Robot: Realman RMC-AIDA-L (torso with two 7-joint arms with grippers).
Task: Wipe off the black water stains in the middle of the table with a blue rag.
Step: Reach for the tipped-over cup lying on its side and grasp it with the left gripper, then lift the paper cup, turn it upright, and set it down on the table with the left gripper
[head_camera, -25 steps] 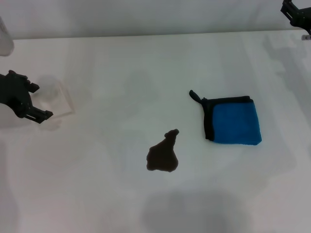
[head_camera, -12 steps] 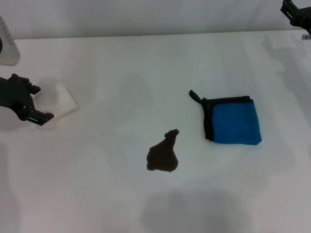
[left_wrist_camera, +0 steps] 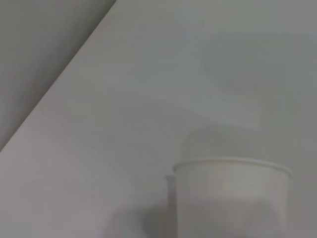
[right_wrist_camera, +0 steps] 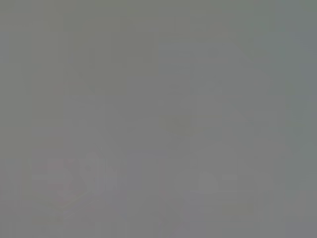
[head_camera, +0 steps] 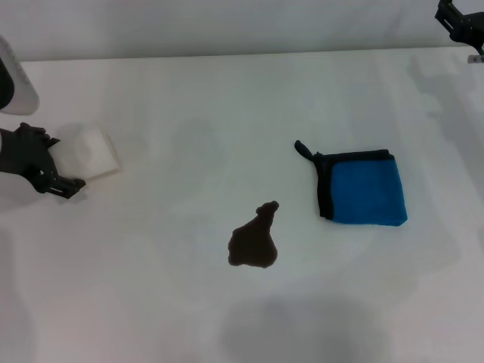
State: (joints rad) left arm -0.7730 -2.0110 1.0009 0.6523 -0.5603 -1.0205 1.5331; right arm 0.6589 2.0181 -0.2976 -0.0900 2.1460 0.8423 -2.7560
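Observation:
The black water stains (head_camera: 252, 243) form one small dark pear-shaped puddle with a knob at its far end, in the middle of the table (head_camera: 227, 98). The blue rag (head_camera: 364, 189) lies folded to the puddle's right, with black edging on its left side and a loop at its far left corner. My left gripper (head_camera: 63, 160) is at the table's left edge, far from both, open beside a white cup (head_camera: 92, 151) lying on its side. The cup also shows in the left wrist view (left_wrist_camera: 230, 198). My right gripper (head_camera: 461, 21) is parked at the far right corner.
A white part of my left arm (head_camera: 15, 76) shows at the far left edge. The table's far edge (head_camera: 242, 53) meets a grey wall. The right wrist view shows only plain grey.
My left gripper has come down a little beside the cup. More of the white arm has come into view at the left edge. Rag, puddle and right arm have not moved.

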